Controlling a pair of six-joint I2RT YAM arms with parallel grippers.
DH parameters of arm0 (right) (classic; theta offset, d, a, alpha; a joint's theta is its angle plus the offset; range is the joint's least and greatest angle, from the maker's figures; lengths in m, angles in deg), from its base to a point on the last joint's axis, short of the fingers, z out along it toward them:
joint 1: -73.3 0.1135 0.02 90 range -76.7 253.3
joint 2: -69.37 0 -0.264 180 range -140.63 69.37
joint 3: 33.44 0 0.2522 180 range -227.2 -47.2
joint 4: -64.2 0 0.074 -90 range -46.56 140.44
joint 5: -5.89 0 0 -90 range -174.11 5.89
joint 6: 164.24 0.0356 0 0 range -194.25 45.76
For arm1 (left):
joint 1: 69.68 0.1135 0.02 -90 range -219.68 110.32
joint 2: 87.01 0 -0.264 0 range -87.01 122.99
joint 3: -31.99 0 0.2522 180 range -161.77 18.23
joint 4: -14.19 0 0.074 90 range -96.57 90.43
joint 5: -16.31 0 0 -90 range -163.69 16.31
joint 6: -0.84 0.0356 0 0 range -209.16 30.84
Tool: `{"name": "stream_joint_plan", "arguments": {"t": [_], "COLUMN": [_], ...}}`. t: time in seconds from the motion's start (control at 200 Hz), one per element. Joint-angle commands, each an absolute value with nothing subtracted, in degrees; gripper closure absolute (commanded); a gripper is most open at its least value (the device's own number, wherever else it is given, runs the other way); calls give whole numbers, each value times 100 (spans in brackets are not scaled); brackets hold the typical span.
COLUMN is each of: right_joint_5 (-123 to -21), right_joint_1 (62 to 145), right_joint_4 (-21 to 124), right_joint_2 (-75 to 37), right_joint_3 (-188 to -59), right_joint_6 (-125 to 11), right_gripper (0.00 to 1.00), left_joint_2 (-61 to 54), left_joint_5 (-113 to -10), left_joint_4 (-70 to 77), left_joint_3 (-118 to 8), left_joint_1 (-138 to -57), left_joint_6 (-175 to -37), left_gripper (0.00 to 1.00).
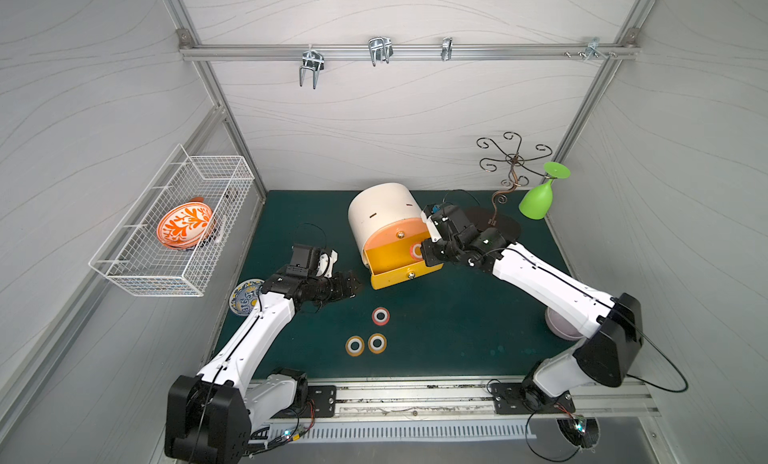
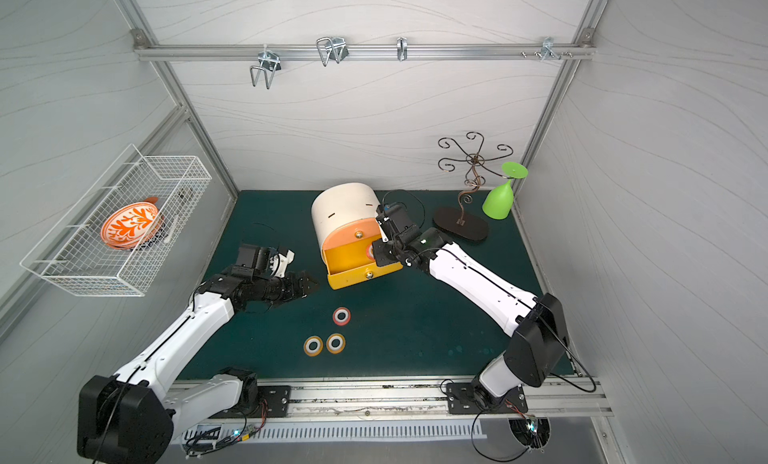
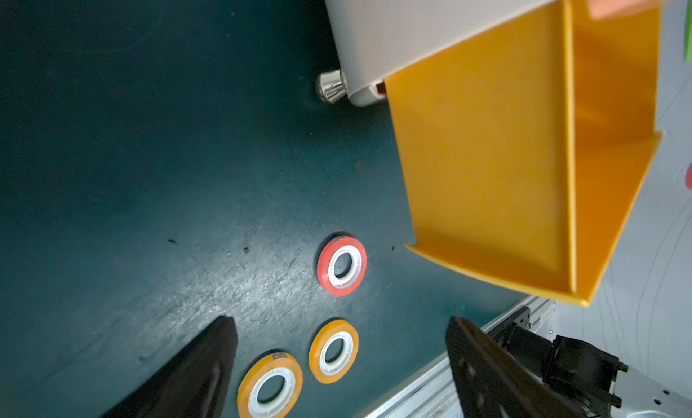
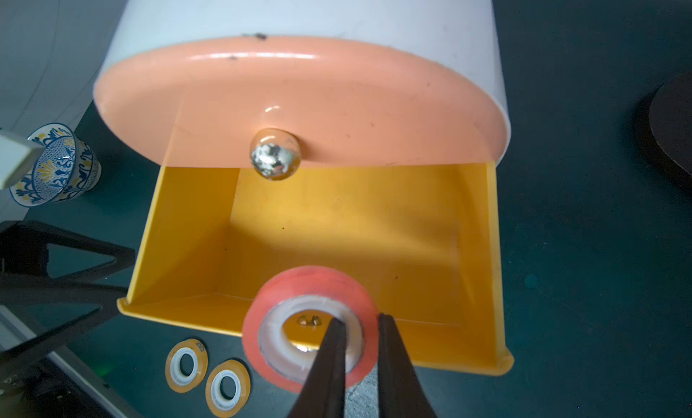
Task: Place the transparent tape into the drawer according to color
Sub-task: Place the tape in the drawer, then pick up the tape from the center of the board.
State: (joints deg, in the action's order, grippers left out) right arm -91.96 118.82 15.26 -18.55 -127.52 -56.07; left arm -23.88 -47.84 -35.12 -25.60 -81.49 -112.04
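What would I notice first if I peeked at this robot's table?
A bright yellow drawer stands pulled open from the round white cabinet in the middle of the green mat. The right gripper pinches a red tape roll over it. On the mat in front lie another red roll and two orange rolls.

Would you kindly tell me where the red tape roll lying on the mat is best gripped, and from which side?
Take the red roll on the mat by its ring wall, coming straight down from above. It lies flat, hole upward, so one finger should fit inside the white core and the other outside the rim.
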Motion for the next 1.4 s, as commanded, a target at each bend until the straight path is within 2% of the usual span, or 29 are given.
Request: {"name": "stream_joint_plan", "arguments": {"t": [0.0,0.18,0.29,0.38,0.926,1.391], "right_joint_5": [-9097,-9061,-9057,-9091,-9210,-9371], "right_joint_1": [11857,11859,11858,11849,11778,11743], "right_joint_4": [1641,1669,1686,1738,1874,1880], "right_joint_2": [-1949,-2034,-2012,-1935,-1262,-845], "right_joint_3": [-12878,-12878,-12821,-12722,-12220,-12020], "right_joint_6": [-5711,-5721,-5755,-5755,-5735,-5744], "right_gripper": [100,100,72,64,52,50], "left_joint_2": [-2444,-2428,-2460,-2440,-1893,-1373], "left_joint_5": [-5190,-5562,-5753,-5927,-6695,-6782], "left_joint_4": [-3581,-3461,-3315,-3187,-2336,-1504], "left_joint_3": [-2511,-2398,-2328,-2269,-1829,-1394], "left_joint_1": [-8447,-8801,-8930,-9069,-10019,-10235], "left_joint_6": [-11311,-11566,-11699,-11793,-11993,-12157], "left_gripper": [10,10,10,10,11,13]}}
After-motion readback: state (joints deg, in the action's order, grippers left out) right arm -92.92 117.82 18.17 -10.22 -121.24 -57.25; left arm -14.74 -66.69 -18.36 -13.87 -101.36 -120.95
